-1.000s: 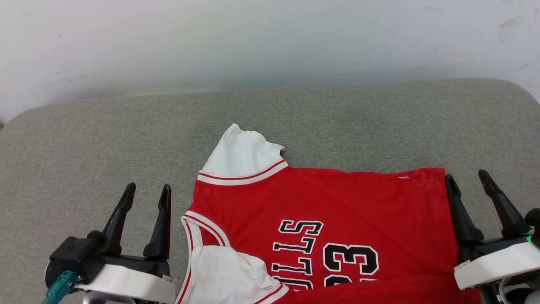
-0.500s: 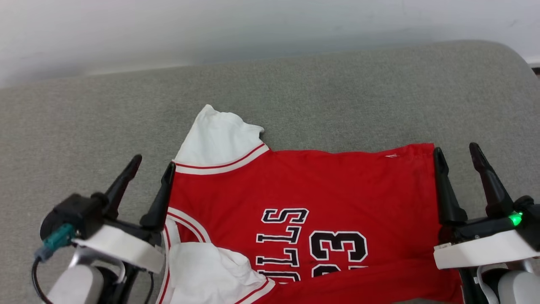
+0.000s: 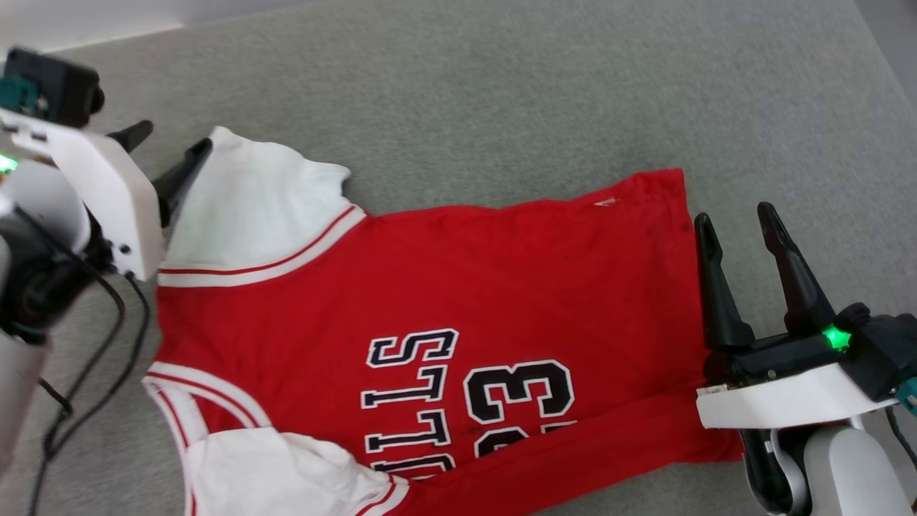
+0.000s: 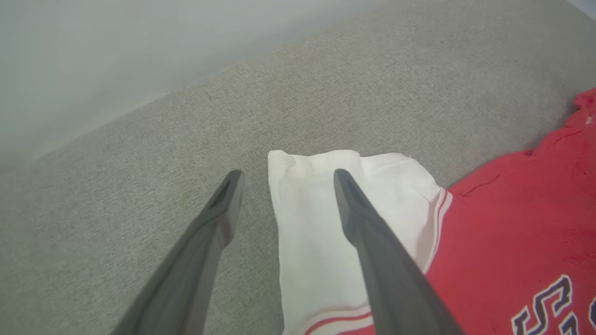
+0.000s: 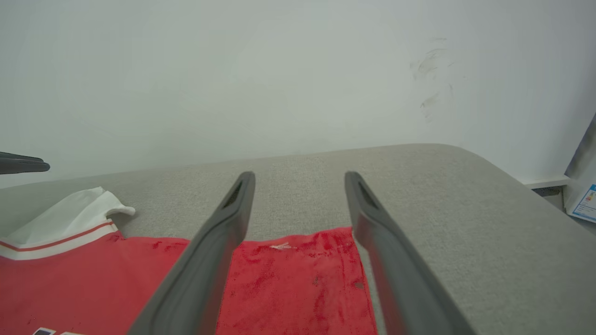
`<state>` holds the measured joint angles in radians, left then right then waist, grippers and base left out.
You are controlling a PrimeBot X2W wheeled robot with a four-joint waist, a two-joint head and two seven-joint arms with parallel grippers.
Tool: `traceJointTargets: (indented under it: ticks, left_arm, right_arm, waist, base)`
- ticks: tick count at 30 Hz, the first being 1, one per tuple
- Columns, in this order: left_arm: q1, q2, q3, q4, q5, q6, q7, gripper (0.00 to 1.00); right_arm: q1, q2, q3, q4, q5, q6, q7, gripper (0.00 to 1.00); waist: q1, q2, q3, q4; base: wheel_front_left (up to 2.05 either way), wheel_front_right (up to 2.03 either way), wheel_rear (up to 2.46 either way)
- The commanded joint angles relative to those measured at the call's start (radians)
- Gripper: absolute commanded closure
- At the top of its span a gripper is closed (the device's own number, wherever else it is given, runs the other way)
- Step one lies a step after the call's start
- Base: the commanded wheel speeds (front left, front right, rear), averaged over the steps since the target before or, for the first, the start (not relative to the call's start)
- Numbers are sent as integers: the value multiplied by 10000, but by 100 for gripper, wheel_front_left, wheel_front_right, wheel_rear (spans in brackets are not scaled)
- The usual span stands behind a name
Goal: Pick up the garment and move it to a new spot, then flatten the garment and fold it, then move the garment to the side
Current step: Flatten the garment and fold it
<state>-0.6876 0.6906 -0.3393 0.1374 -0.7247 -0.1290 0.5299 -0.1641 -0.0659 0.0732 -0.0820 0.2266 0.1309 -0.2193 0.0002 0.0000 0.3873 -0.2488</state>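
The left tool [image 3: 179, 134] hung with its fingers apart and empty, straddling the outer edge of the far sleeve [image 3: 251, 201]. The right tool [image 3: 733, 212], also spread and holding nothing, stood just beside the hem [image 3: 680, 236]. The shirt [image 3: 430, 287] lay print-up on the grey padded surface [image 3: 501, 107]. Its near sleeve [image 3: 272, 473] was rumpled, and one long fold ran along the near side. The step looked like flattening. Done well, each tool would pinch only the top layer at an edge. Both would then pull outward together and low, so the cloth slid flat without bunching.
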Motion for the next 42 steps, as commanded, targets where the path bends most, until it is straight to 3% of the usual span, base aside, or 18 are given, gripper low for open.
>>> traceJointTargets:
  ticks: [1,5,10,18,27,28,29,30,42]
  left_arm:
    - [-279,79,-85,97,-214,11,669,0]
    - [-1103,484,-264,348,-776,157,2784,0]
    - [-1724,779,-427,670,-867,295,4051,0]
    - [-2191,1013,-424,1231,-461,735,4212,0]
    - [-1854,858,-704,1706,-591,647,4407,2]
    - [-1767,774,-721,1767,-695,619,4459,55]
    - [-1700,738,-782,1748,-758,534,4456,94]
    - [-1652,705,-803,1730,-793,466,4345,100]
    - [-1323,102,-231,1636,-1486,101,1945,100]
  right_arm:
    - [-133,75,5,64,78,-4,-74,0]
    - [-253,145,118,218,109,-4,-187,0]
    - [-374,168,223,566,177,-4,-266,0]
    - [-595,172,438,872,503,-4,-403,0]
    - [-662,175,417,1007,516,-4,-451,0]
    - [-676,175,414,1031,468,-4,-454,0]
    - [-689,175,402,1049,427,-4,-457,0]
    - [-708,175,383,1048,375,-4,-460,0]
    - [-469,146,28,1136,-144,-4,187,0]
  waist:
    - [-2,0,421,-422]
    - [-2,0,707,-680]
    - [-2,0,981,-957]
    - [-2,0,1376,-1240]
    - [-2,0,1586,-1307]
    - [-2,0,1584,-1290]
    - [-2,0,1571,-1270]
    - [-2,0,1548,-1245]
    - [-2,0,449,-441]
  base:
    - [0,0,0]
    - [0,0,0]
    - [0,0,0]
    - [0,0,0]
    - [0,0,0]
    - [0,0,0]
    - [0,0,0]
    - [0,0,0]
    - [0,0,0]
